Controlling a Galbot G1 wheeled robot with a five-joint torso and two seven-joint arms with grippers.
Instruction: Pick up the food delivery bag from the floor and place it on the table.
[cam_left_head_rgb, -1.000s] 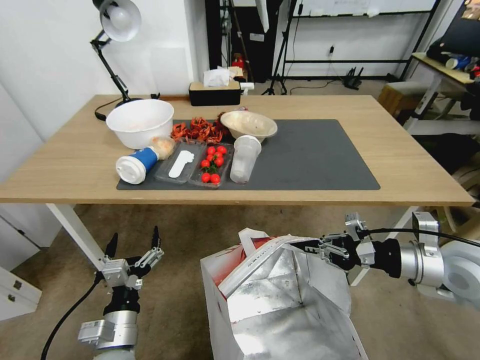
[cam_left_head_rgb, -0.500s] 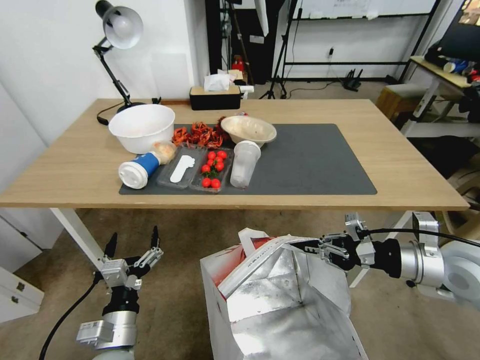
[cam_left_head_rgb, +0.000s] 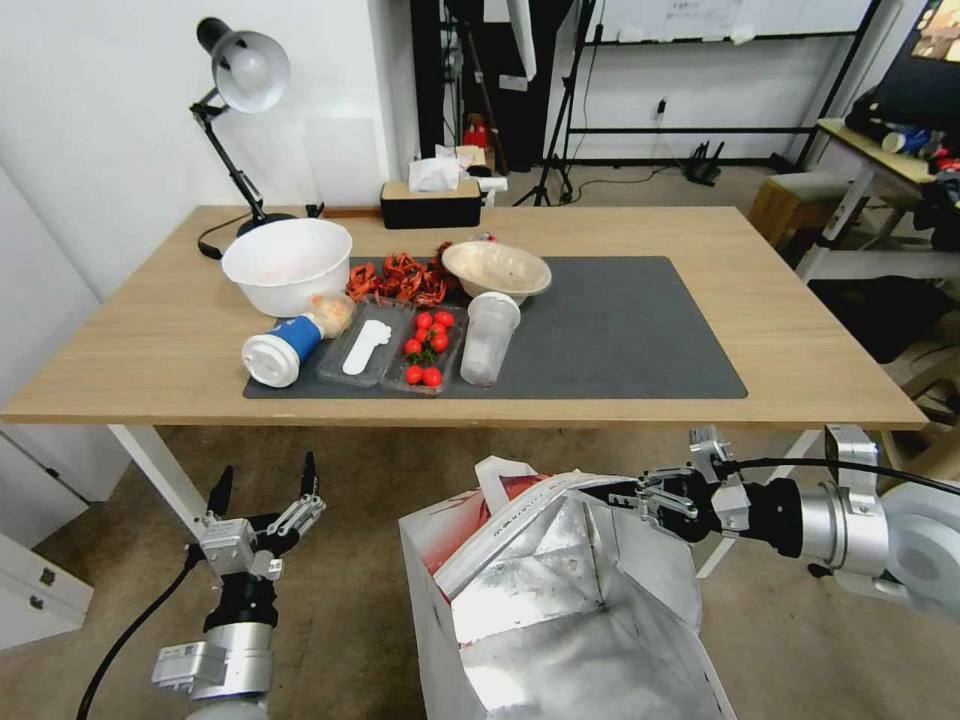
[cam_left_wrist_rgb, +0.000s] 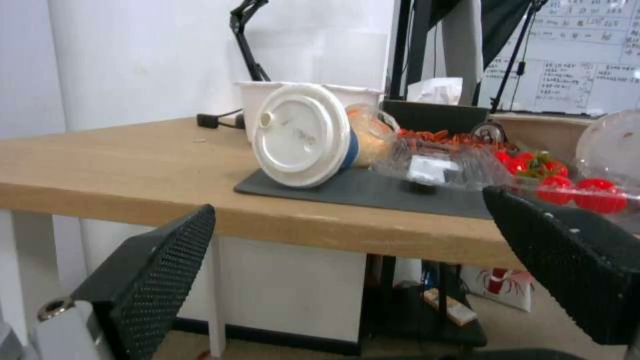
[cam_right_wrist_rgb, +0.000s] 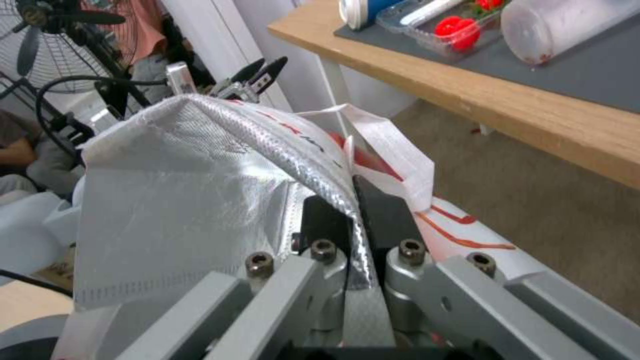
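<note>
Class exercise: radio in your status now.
Right hand shut on bag rim, below table. Left hand open, idle. Bowls, cups crowd table's left.

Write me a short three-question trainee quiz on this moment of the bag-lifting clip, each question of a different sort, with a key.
1. True or false: the right gripper is shut on the rim of the delivery bag.
2. Multiple choice: the left gripper is A) shut on a bag strap, B) open and holding nothing, below the table edge, C) resting on the mat.
3. Fill in: the blue cup with the white lid lies on its ____ on the dark mat.

Key: 1 true; 2 B; 3 side.
</note>
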